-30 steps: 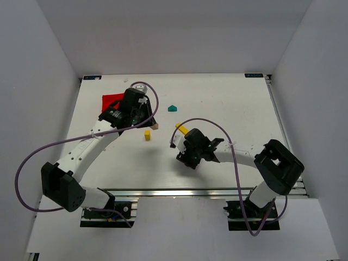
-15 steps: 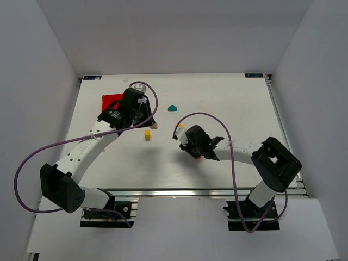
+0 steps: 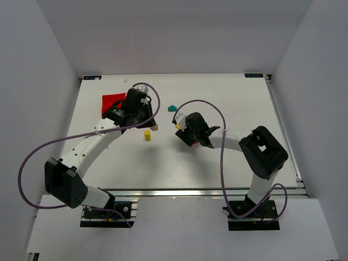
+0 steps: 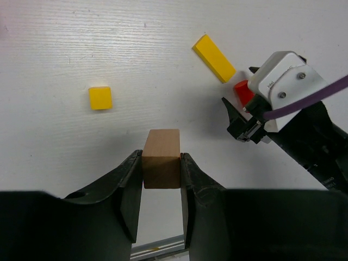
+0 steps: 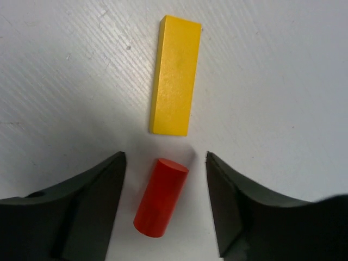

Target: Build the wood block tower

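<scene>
Your left gripper (image 4: 161,166) is clamped on a plain brown wooden block (image 4: 161,155) with square edges. Your right gripper (image 5: 165,174) has its fingers apart, straddling a smooth red cylinder (image 5: 161,198) that lies on its side on the white, finely grained table (image 5: 283,65), touching neither finger. A flat yellow plank (image 5: 175,75) lies just beyond it. The tower's pieces lie unstacked: a yellow cube (image 4: 100,98) and a teal piece (image 3: 172,107) each sit alone.

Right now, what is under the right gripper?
A red wooden cylinder lies on its side on the white table between the open fingers of the right gripper, untouched. A flat yellow block lies beyond it. From the top camera the gripper covers the cylinder.
</scene>
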`<state>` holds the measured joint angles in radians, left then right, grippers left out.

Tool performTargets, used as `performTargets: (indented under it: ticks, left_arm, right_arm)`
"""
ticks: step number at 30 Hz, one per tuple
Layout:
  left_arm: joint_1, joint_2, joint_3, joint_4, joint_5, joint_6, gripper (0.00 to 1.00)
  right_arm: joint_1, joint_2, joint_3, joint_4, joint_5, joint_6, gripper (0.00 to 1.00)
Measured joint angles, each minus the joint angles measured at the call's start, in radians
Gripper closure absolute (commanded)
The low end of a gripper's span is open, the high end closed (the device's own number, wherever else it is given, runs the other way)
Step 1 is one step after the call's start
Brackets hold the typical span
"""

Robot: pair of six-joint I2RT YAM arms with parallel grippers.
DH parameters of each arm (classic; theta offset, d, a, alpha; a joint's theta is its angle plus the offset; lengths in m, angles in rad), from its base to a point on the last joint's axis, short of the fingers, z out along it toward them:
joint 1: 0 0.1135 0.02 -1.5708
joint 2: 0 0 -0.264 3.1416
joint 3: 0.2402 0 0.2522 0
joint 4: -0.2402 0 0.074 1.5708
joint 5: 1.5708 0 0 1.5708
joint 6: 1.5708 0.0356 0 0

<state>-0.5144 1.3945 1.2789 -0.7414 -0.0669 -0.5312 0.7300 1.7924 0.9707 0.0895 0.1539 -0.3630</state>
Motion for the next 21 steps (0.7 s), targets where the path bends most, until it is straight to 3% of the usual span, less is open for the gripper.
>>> performTargets:
  ticks: [3,5,14,21]
  left_arm:
    - [0.000,0.018,0.000,0.000,0.000,0.000,1.00]
    - [0.000,0.031,0.000,0.000,0.000,0.000,1.00]
    - [-0.001,0.063,0.011,0.000,0.003,0.011,1.00]
    - [-0.005,0.075,0.014,0.001,0.007,0.018,1.00]
  right_arm:
    - [-0.003,-0.006,-0.001,0.013,-0.010,-0.006,0.23]
    - [-0.003,-0.018,-0.006,0.011,-0.016,-0.008,0.11]
    - [-0.012,-0.113,-0.035,0.012,-0.033,0.034,0.11]
    - [-0.100,-0.131,-0.060,0.005,-0.037,0.155,0.14]
